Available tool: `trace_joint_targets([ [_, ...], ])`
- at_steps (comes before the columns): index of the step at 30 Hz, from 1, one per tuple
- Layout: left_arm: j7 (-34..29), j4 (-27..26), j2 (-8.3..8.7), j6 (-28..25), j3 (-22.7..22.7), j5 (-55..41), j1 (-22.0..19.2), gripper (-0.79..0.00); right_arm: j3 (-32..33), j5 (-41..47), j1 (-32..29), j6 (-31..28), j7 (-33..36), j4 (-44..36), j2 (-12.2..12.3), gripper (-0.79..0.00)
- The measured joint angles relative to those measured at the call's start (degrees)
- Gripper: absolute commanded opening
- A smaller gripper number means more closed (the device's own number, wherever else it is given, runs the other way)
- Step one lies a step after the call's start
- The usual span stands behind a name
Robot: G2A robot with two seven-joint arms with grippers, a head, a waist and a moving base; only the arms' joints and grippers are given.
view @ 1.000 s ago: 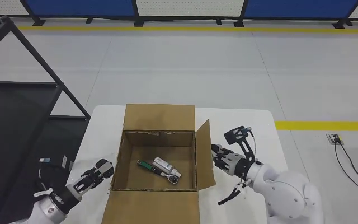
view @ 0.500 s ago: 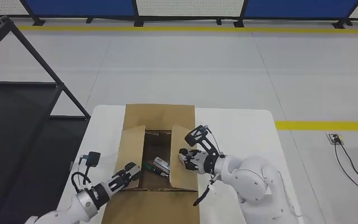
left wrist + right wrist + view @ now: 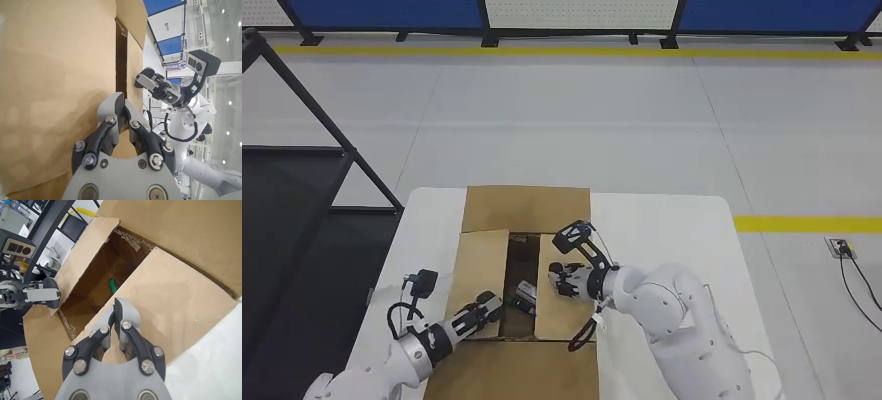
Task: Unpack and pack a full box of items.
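Note:
The cardboard box (image 3: 527, 207) stands on the white table (image 3: 672, 230) with both side flaps folded almost flat over its opening. A narrow gap between them shows a white tube (image 3: 525, 293) and a green-handled tool (image 3: 112, 285) on the box floor. My left gripper (image 3: 123, 106) is shut and rests against the left flap (image 3: 480, 270) near its inner edge. My right gripper (image 3: 116, 311) is shut too and lies on the right flap (image 3: 170, 291), close to the gap. Each wrist view shows the other gripper across the gap.
The back flap lies open away from me and the front flap (image 3: 512, 370) hangs toward me. A black metal rack (image 3: 302, 200) stands left of the table. Bare table stretches to the right of the box.
Both side flaps have swung from standing open to nearly closed. Both grippers have moved inward with them, from outside the box walls to over the opening.

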Motion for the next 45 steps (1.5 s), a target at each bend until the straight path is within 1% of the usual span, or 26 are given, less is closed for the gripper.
trace_joint_targets([
  [9,-1.00,1.34,0.29,2.41,1.26,0.43,-1.51,-0.785,-0.71,1.27,0.97,0.26,-0.85,2.02,0.38,-0.785],
  [20,-2.17,2.21,0.71,4.49,1.89,0.92,-2.33,-0.785,-1.50,1.37,1.15,0.93,-1.47,2.14,0.94,-0.785],
  [30,-2.05,3.19,0.92,7.91,2.52,-0.24,-3.37,-0.785,-2.18,1.85,1.40,1.20,-1.09,2.31,1.46,-0.785],
  [45,-1.32,4.34,1.29,9.79,3.62,-0.19,-4.42,-0.785,-2.84,2.79,1.42,1.15,-1.52,1.90,2.20,-0.785],
])
